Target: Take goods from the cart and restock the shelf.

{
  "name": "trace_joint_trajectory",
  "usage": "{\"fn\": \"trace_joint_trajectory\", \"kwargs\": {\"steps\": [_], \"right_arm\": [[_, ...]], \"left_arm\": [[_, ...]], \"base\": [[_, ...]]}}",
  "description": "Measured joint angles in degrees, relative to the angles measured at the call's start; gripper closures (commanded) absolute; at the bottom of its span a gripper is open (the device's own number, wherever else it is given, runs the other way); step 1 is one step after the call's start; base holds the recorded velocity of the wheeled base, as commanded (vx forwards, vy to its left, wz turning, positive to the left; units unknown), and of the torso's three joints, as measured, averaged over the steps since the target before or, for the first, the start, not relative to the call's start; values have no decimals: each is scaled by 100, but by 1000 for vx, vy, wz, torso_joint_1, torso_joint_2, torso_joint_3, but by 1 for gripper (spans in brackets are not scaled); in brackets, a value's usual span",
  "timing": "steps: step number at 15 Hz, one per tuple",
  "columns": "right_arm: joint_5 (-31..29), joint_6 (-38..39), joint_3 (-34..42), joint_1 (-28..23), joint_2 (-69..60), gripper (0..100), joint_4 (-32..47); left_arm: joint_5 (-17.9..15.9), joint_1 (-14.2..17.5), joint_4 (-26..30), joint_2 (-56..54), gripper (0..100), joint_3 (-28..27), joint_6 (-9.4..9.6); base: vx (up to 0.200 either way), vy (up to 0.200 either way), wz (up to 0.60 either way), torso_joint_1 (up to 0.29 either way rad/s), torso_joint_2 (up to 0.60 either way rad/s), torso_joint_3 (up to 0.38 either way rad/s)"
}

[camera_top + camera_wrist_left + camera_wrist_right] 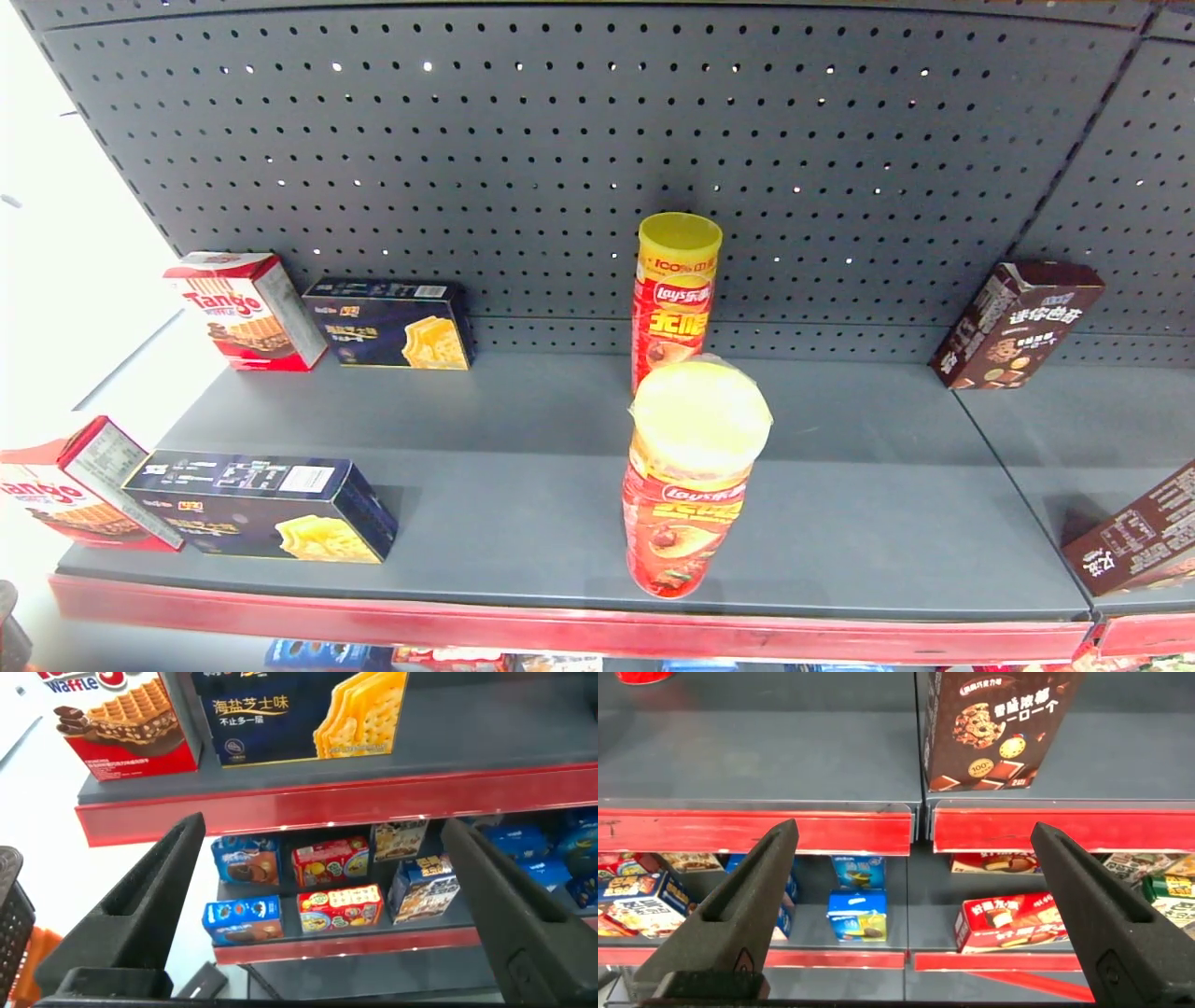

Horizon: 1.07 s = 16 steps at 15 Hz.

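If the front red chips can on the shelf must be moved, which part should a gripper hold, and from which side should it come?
Hold the front can around the middle of its red body, coming from the front edge of the shelf and pinching its left and right sides. It stands upright and is round; its yellow lid looks soft, and the second can stands close behind it.

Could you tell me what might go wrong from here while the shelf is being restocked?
The front chip can stands tall near the shelf's red lip; a nudge from an incoming item might topple it off. The rear chip can sits directly behind it, so placing anything between them could knock both.
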Motion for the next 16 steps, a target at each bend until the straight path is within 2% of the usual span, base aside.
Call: {"fn": "trace_joint_trajectory", "kwargs": {"steps": [9, 13, 15, 16], "right_arm": [[-2, -2, 0, 2, 0, 0, 2], [-2, -9, 0, 2, 0, 0, 5], [-2, -24, 0, 2, 0, 0, 5], [0, -27, 0, 0, 0, 0, 5]], "left_arm": [[5, 0, -2, 0, 0, 0, -11], [72, 7, -2, 0, 0, 0, -107], [60, 7, -2, 0, 0, 0, -77], [60, 7, 0, 0, 0, 0, -85]], "base": [[0, 0, 0, 0, 0, 0], [0, 0, 0, 0, 0, 0], [-200, 0, 0, 0, 2, 0], [0, 0, 0, 0, 0, 0]]}}
